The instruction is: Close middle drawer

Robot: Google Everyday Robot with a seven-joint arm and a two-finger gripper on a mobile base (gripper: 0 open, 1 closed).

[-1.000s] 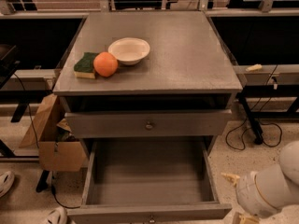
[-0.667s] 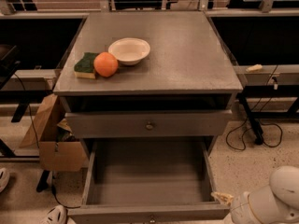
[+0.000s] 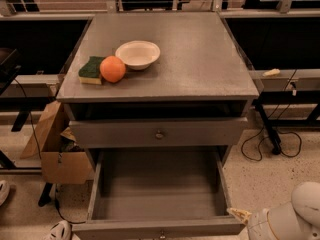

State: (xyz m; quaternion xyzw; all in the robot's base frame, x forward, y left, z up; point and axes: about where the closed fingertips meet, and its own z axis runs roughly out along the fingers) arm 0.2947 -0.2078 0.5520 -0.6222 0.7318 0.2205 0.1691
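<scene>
Gripper (image 3: 240,215) sits at the bottom right edge, a pale tip on a rounded white arm (image 3: 295,216), just beside the front right corner of the wide shallow grey middle drawer (image 3: 157,194); open or closed, cannot tell. Middle drawer is pulled far out toward the camera, small round knob (image 3: 161,233) on its front at frame bottom. Above it, taller grey upper drawer front (image 3: 200,132) stands slightly out (dark gap under the top). Brown cardboard box (image 3: 55,149) on the floor at left. On the flat grey cabinet top (image 3: 200,59): round orange fruit (image 3: 112,69) touching a green-and-yellow sponge (image 3: 90,69), cream round bowl (image 3: 138,54) just behind.
</scene>
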